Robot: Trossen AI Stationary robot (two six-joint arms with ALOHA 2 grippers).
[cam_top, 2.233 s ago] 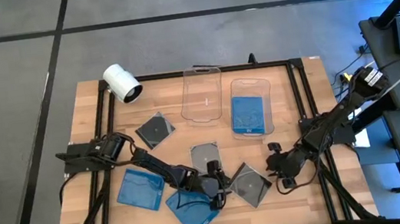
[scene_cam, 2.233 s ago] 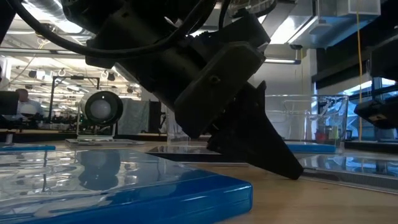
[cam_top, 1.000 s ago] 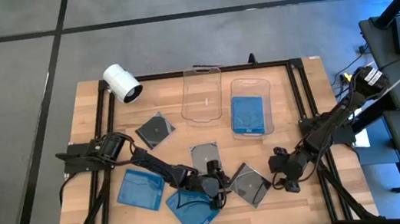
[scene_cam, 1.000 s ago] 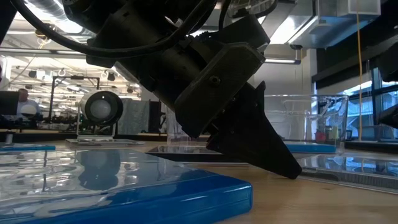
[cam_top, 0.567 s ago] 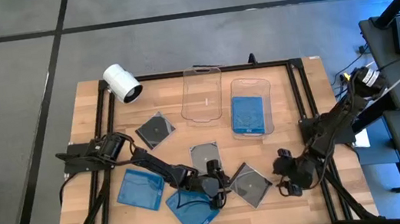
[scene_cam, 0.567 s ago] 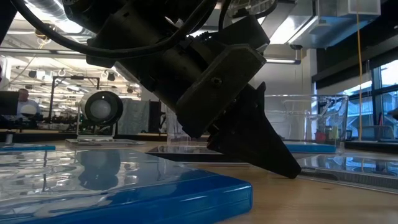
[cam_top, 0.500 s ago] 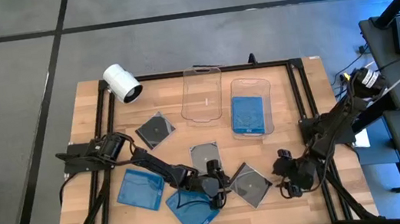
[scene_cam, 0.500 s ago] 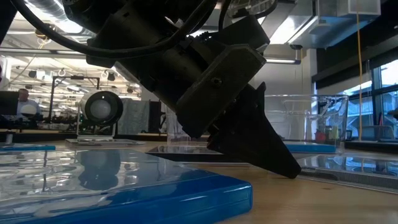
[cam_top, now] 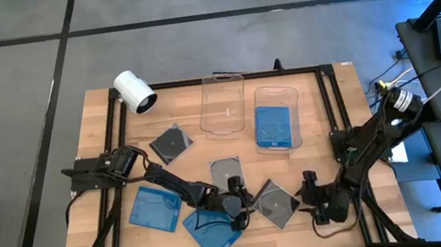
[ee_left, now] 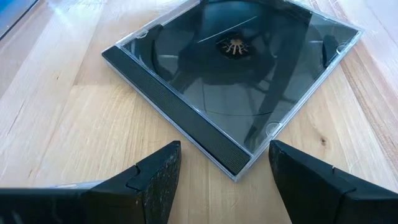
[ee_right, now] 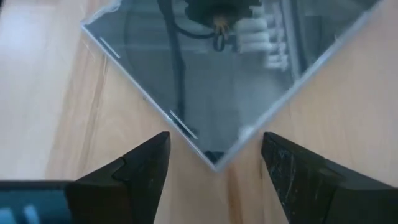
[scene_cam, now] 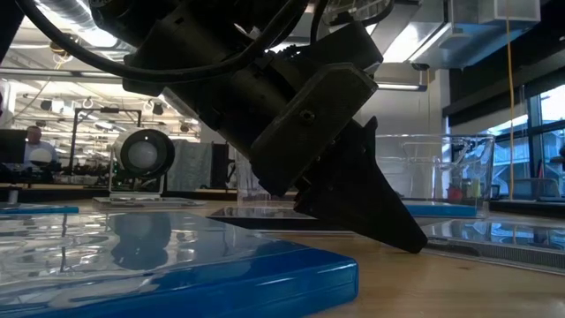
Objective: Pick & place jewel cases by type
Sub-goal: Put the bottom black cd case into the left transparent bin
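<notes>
A dark jewel case (cam_top: 272, 205) with a visible disc lies flat on the wood near the table's front edge. My left gripper (cam_top: 240, 204) stands open at its left corner; in the left wrist view the case (ee_left: 236, 68) has its near corner between the two fingers (ee_left: 158, 171). My right gripper (cam_top: 306, 199) stands open at the case's right corner (ee_right: 214, 158), tilted downward. Two more dark cases (cam_top: 170, 143) (cam_top: 227, 172) and two blue cases (cam_top: 155, 207) (cam_top: 212, 231) lie flat on the table. Another blue case (cam_top: 274, 125) lies in a clear tub.
An empty clear tub (cam_top: 222, 104) stands beside the tub (cam_top: 272, 94) that holds the blue case, at the far middle. A white cylinder (cam_top: 135, 92) lies at the far left corner. A black frame (cam_top: 198, 81) runs around the tabletop. In the low view a blue case (scene_cam: 177, 265) fills the foreground.
My right gripper has gone toward the table's near edge and down, rolling at the wrist, and now stands at the dark case's right corner. Its fingers have opened wider. The case has not moved.
</notes>
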